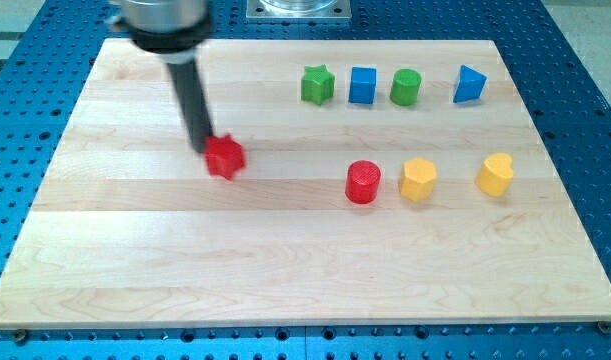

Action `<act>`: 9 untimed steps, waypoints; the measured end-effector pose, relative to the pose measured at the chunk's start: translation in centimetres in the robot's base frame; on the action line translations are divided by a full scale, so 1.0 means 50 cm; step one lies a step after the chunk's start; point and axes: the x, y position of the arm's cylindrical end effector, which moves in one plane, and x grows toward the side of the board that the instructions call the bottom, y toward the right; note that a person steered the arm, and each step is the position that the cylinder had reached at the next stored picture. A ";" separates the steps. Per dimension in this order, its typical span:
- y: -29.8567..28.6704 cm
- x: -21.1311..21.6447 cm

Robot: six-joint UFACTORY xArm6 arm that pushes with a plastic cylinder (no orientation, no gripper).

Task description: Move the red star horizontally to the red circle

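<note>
The red star (225, 158) lies on the wooden board (135, 260), left of the middle. My tip (203, 149) touches the star's upper left side. The red circle (363, 182) stands to the star's right, slightly lower in the view, with bare board between them. The rod rises from the tip toward the view's top left.
A yellow hexagon (418, 179) and a yellow heart (495, 174) stand right of the red circle. Along the view's top right stand a green star (317, 85), a blue cube (362, 86), a green circle (406, 88) and a blue triangle (469, 84).
</note>
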 end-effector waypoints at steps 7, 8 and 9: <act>0.062 0.075; 0.069 0.076; 0.078 0.084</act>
